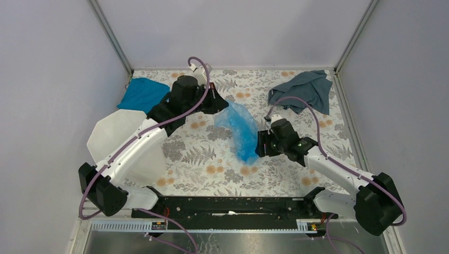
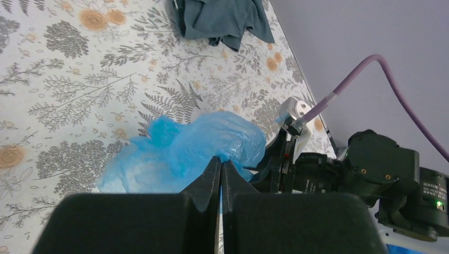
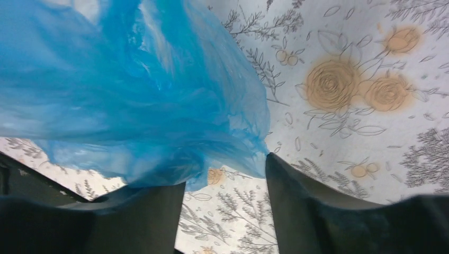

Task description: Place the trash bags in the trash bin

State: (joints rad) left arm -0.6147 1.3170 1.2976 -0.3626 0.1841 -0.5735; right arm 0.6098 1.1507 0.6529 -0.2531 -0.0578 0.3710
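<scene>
There is one blue trash bag (image 1: pixel 241 129), one white trash bin (image 1: pixel 108 132), one teal cloth (image 1: pixel 142 93) and one grey-blue cloth (image 1: pixel 307 90)

Translucent light-blue trash bag (image 1: pixel 241 129); white trash bin (image 1: pixel 114 133); table (image 1: pixel 201 159) white, grey ferns, orange flowers; teal cloth (image 1: pixel 142 93); grey-blue cloth (image 1: pixel 307 90).

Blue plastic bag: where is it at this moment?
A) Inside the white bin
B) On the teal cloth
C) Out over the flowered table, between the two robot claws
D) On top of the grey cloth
C: the blue bag stretches over the table from the left gripper to the right gripper, well apart from the white bin and both cloths.
</scene>
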